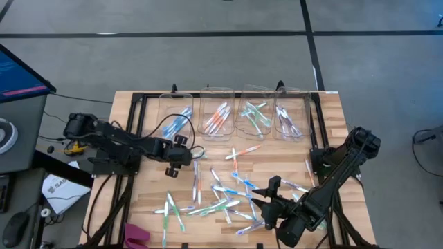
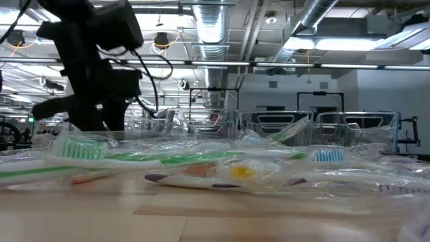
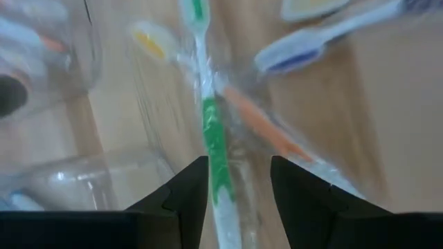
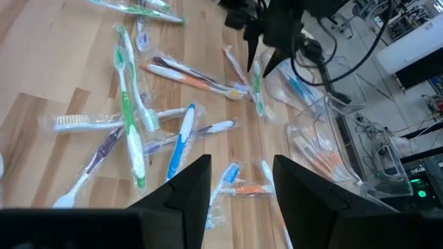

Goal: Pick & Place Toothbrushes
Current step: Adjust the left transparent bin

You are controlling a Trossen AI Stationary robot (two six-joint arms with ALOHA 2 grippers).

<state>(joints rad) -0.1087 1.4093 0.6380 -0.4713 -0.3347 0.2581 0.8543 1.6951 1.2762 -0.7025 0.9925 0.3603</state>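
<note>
Many wrapped toothbrushes (image 1: 221, 197) lie scattered flat on the wooden table (image 1: 325, 111); they also show up close in the low view (image 2: 201, 161). My left gripper (image 3: 239, 173) is open and points steeply down at the heap's far-left part (image 1: 188, 156). A green-handled toothbrush (image 3: 213, 138) lies lengthwise between its fingers, close to one of them, with an orange one (image 3: 263, 128) beside it. I cannot tell whether a finger touches the green one. My right gripper (image 4: 239, 176) hangs open over the near right of the heap (image 1: 270, 197), with nothing between its fingers.
Four clear bins stand in a row at the far edge, holding blue (image 1: 178, 124), orange (image 1: 218, 119), green (image 1: 255, 117) and purple (image 1: 287, 123) toothbrushes. A black frame (image 1: 138, 104) runs around the table. A pink object (image 1: 136, 235) lies at the near-left edge.
</note>
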